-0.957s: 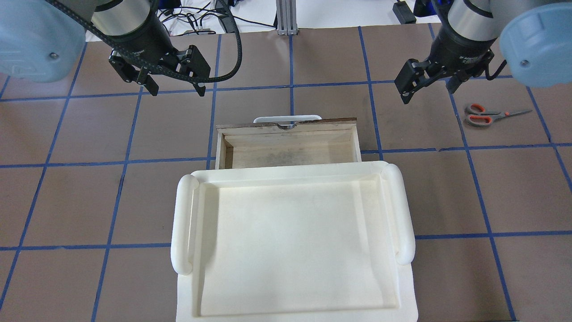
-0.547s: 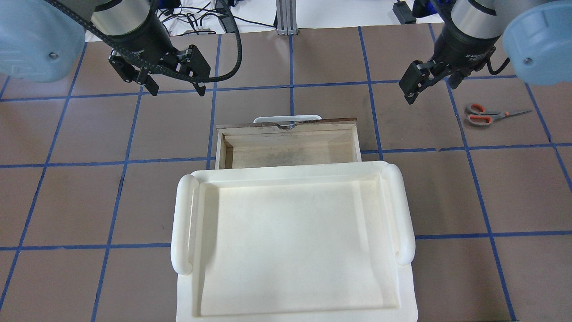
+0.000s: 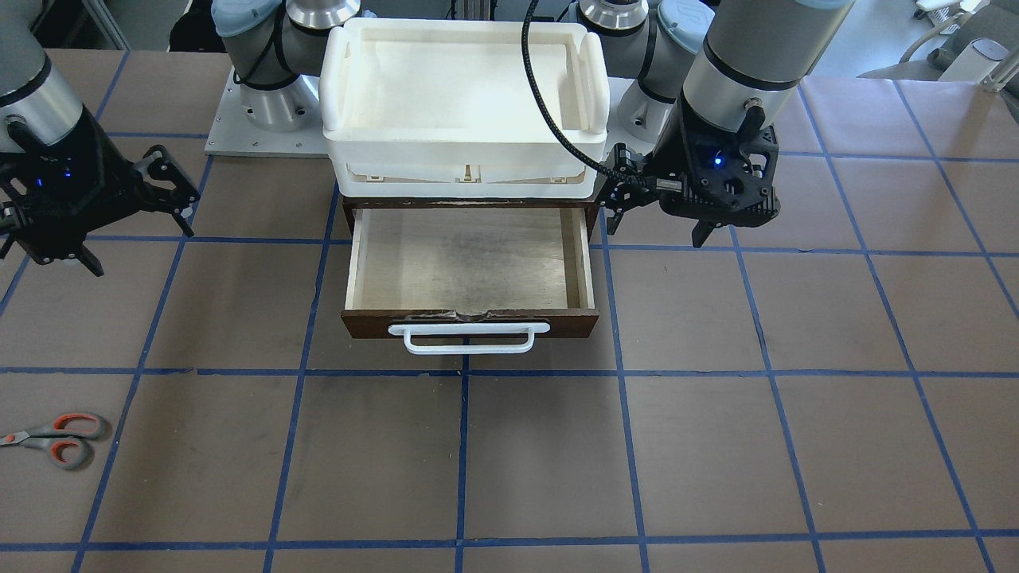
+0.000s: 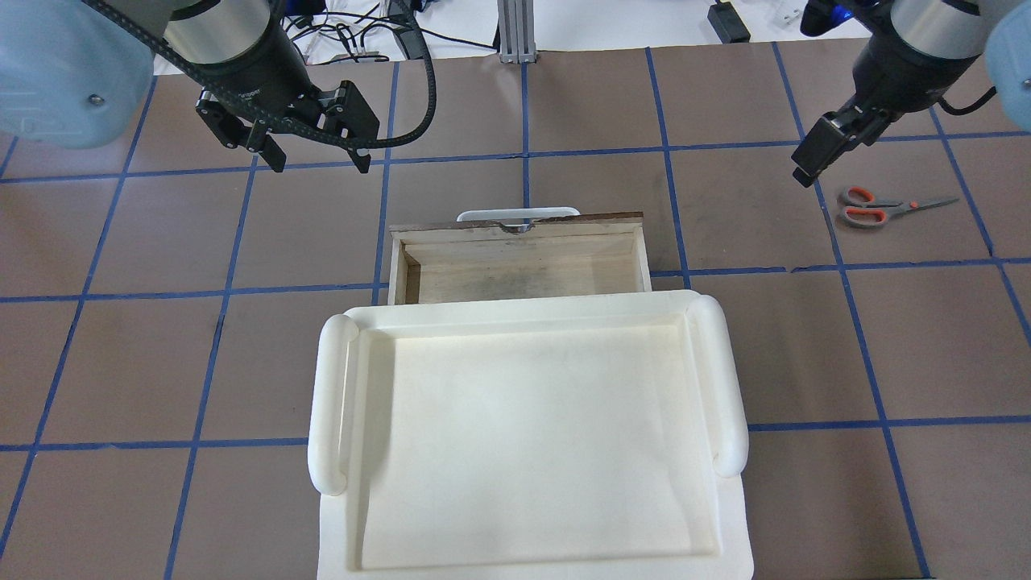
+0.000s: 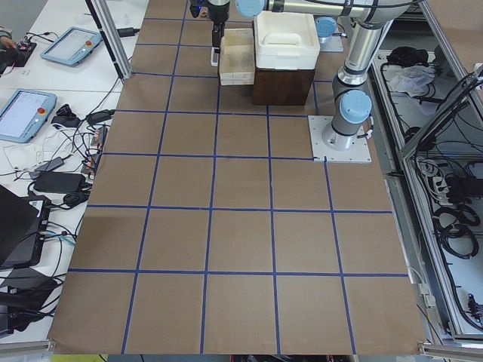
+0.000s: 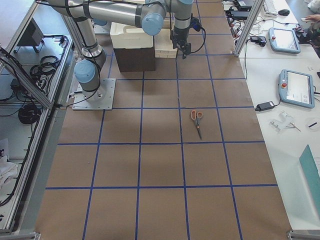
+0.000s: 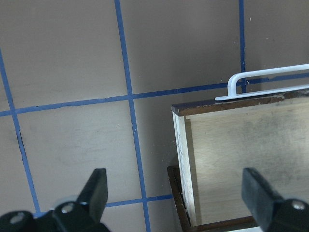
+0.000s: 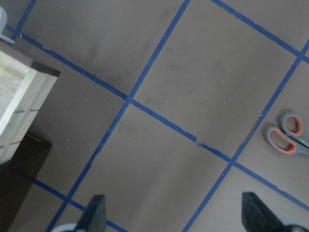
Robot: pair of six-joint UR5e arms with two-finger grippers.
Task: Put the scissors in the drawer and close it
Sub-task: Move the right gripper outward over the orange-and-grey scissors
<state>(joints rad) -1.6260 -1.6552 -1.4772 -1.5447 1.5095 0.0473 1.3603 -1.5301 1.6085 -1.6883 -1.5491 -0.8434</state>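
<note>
The scissors [image 4: 874, 208], with orange-and-grey handles, lie flat on the brown table at the far right, also in the front view [image 3: 56, 439] and the right wrist view [image 8: 286, 135]. The drawer [image 4: 519, 270] is pulled open and its pale inside is empty; its white bar handle [image 3: 468, 338] faces away from me. My right gripper [image 3: 141, 247] is open and empty, above the table just left of the scissors; one finger [image 4: 809, 157] shows overhead. My left gripper [image 4: 320, 161] is open and empty, beyond the drawer's left corner.
A white plastic tray [image 4: 330, 403] sits on top of the dark cabinet that holds the drawer. Blue tape lines grid the table. Cables and a metal post [image 4: 515, 32] lie past the far edge.
My right gripper has moved to the right, toward the scissors, and turned about its wrist. The left arm, drawer and scissors have not moved.
</note>
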